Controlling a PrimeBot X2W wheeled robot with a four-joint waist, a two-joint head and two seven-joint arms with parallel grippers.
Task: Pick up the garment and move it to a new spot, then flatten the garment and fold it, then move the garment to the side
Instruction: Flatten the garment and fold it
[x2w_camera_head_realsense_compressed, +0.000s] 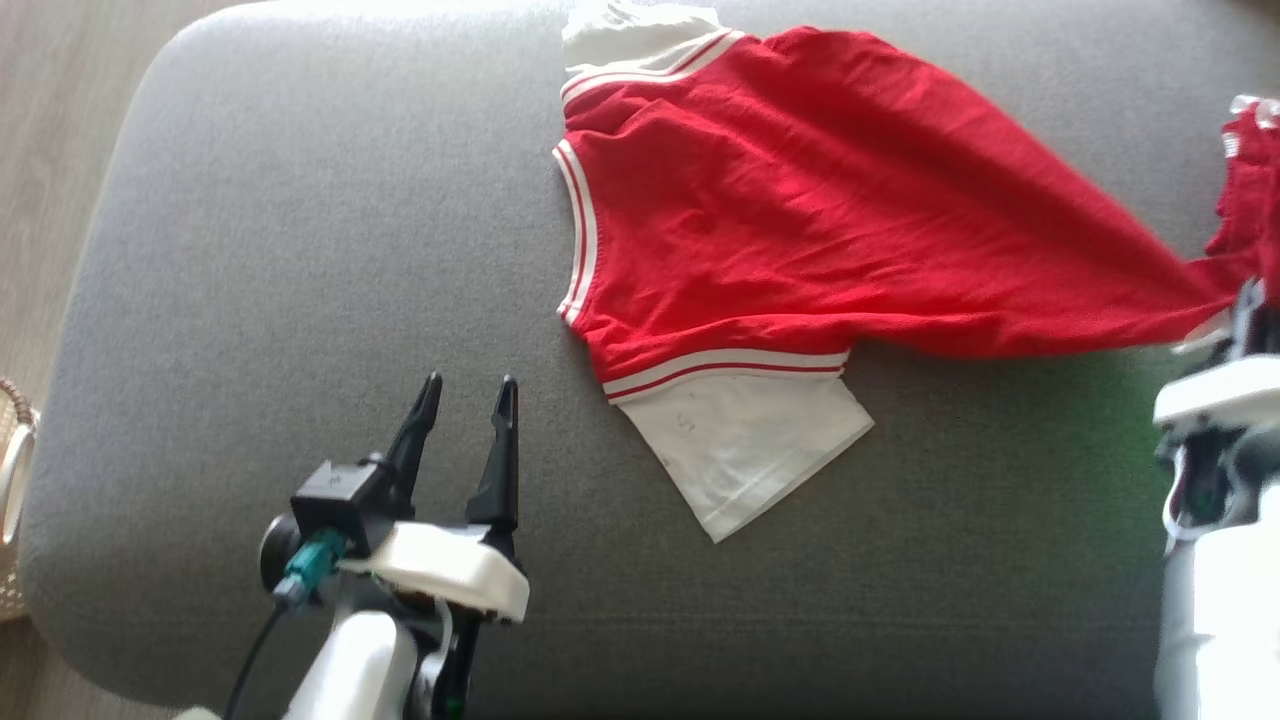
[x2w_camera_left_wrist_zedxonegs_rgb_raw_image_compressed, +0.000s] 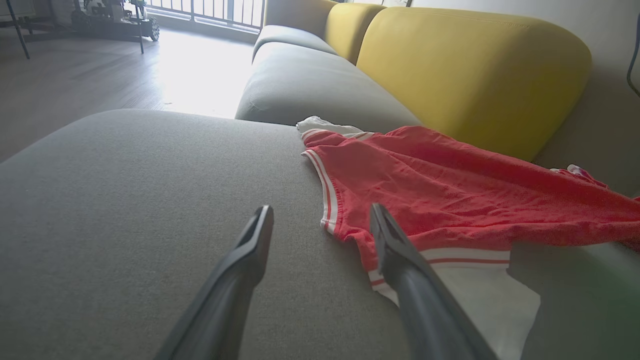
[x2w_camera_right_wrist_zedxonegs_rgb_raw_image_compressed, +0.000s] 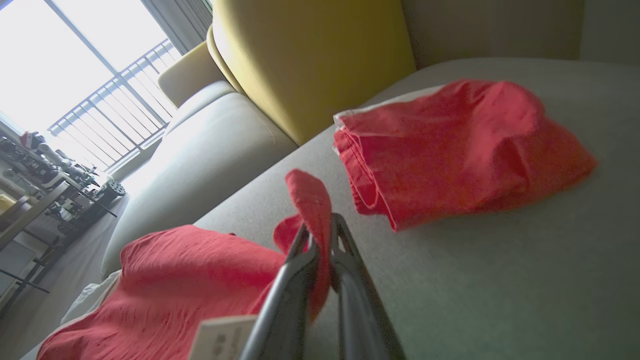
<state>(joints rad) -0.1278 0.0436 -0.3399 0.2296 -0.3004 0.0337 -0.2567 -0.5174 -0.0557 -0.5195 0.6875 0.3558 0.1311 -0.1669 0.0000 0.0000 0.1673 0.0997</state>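
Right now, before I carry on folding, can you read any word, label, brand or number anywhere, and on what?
No text is readable.
On the pale tag beside the right claw: faint marks, too blurred to read.
On the white sleeve of the red garment: a faint grey speck, too small to tell if it is print.

- Grey sofa seat (x2w_camera_head_realsense_compressed: 300, 250), soft-cornered
- Yellow back cushions (x2w_camera_left_wrist_zedxonegs_rgb_raw_image_compressed: 470, 65) along the rear
- Wood-plank floor (x2w_camera_left_wrist_zedxonegs_rgb_raw_image_compressed: 75, 85), washed with glare
- Tall window (x2w_camera_right_wrist_zedxonegs_rgb_raw_image_compressed: 75, 75) with railing, very bright
- Cluttered table (x2w_camera_right_wrist_zedxonegs_rgb_raw_image_compressed: 30, 210) near the glass
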